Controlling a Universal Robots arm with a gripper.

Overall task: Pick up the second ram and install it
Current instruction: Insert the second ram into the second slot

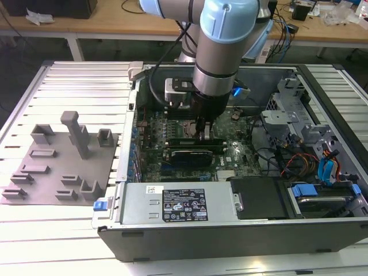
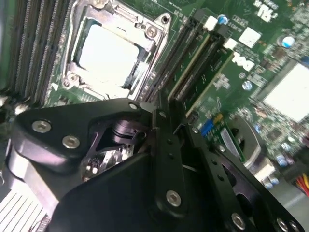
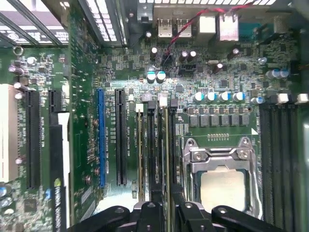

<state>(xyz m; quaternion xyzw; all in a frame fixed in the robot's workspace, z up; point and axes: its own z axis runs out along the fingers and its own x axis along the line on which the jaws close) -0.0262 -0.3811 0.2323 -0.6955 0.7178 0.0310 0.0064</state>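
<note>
gripper reaching down into open computer case, fingers clamping second ram, stick sitting edge-on over memory slot beside cpu socket. judging best practice: keeping stick square, pressing evenly along slot.

We are looking at a robotics lab or electronics assembly workshop. A pale blue and silver jointed robot arm reaches down into an opened dark grey desktop computer case that lies on a ribbed, slatted aluminium desk. Beside the case, toward the exterior view's left, sits a flat grey plastic fixture plate with raised blocks and posts. Behind the arm runs a long wooden workbench strewn with cables and small devices. In the first wrist view we see the green motherboard with its silver metal processor socket, all laid bare.
</note>
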